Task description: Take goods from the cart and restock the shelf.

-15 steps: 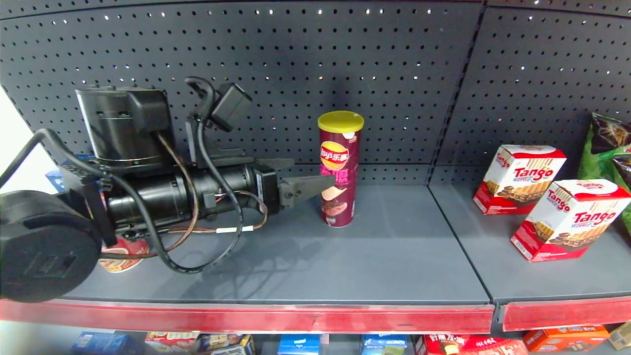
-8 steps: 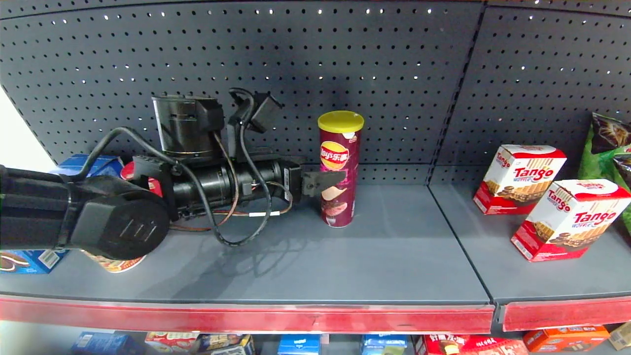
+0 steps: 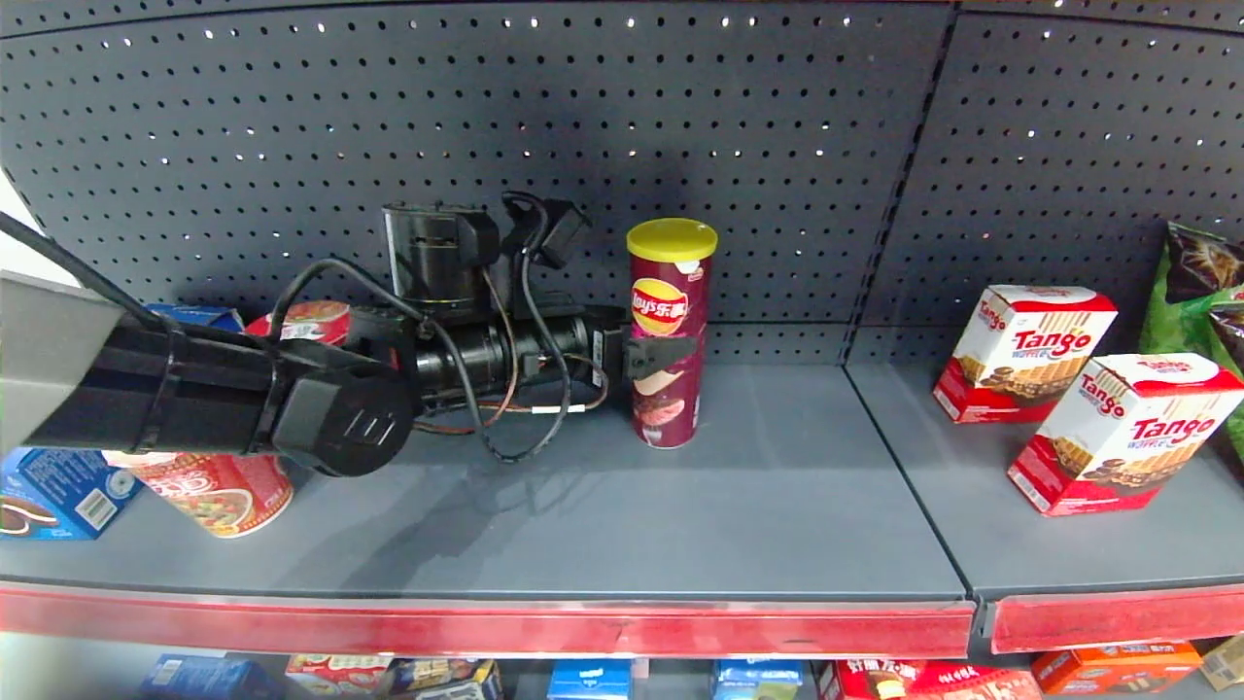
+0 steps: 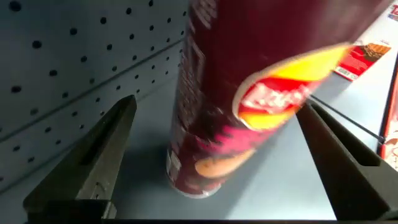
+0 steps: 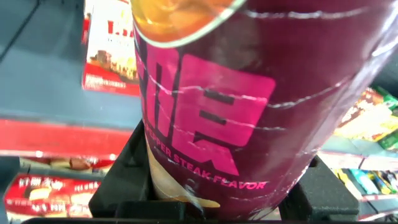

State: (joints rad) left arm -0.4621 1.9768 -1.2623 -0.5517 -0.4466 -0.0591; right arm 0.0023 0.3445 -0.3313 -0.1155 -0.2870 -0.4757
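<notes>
Shelf (image 3: 777,506), grey board with a red front lip, runs across the lower half of the head view. Nothing on it has shifted over the last second.

Left arm (image 3: 194,399): a second ago it bulked large at mid-left. It has since pushed deeper toward the pegboard and now reads smaller, uncovering a noodle tub (image 3: 214,491) at lower left.

Can (image 3: 671,282), purple with a yellow lid, stands upright at centre on the same spot as before.

Left claw (image 3: 671,348) has crept rightward. Its near finger now crosses the can's front, and the wrist view shows both fingers spread wide, either side of the can with clear gaps, holding nothing.

Right claw (image 5: 224,186) is clamped on a second can (image 5: 236,93).

We judge the left claw is bracketing the can, either to grip it or to shift it and make room; we cannot tell which.
</notes>
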